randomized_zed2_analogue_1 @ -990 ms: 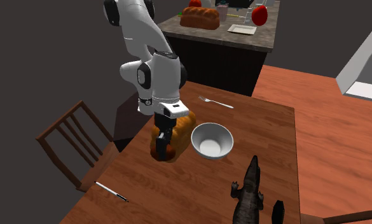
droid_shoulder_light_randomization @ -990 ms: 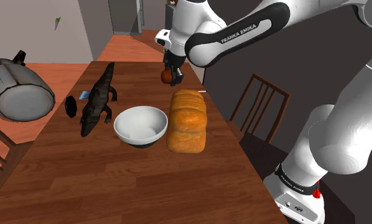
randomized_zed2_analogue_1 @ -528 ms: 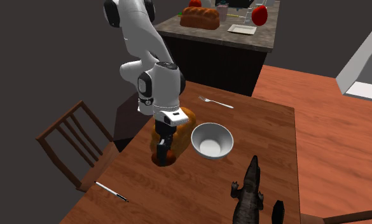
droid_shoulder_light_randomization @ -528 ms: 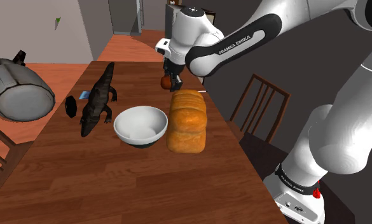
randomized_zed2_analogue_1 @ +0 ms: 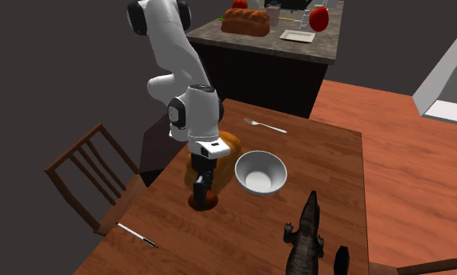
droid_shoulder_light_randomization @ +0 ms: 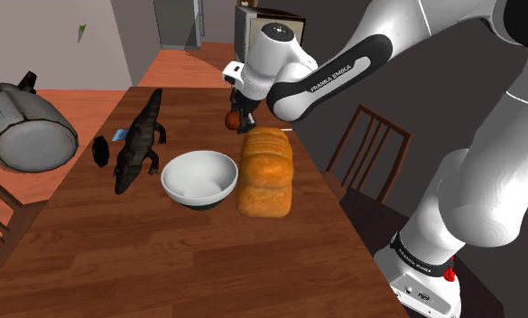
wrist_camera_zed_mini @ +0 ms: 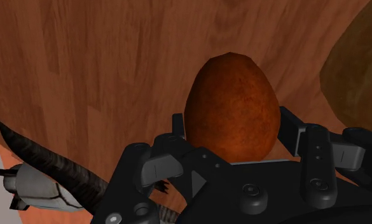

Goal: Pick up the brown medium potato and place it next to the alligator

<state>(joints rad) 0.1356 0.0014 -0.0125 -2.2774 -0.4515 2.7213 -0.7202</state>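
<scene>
light: dim, even | shadows: faint | wrist view: brighter, warm-toned

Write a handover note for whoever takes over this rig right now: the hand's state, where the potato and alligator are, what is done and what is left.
Hand: shut on the brown potato, clasped between both fingers.
Potato: in the hand, by the end of the bread loaf.
Alligator: lying on the wooden table, on the other side of the white bowl from the loaf.
Done: potato grasped.
Left: carry it past the bowl, set it down beside the alligator, open the hand.
</scene>
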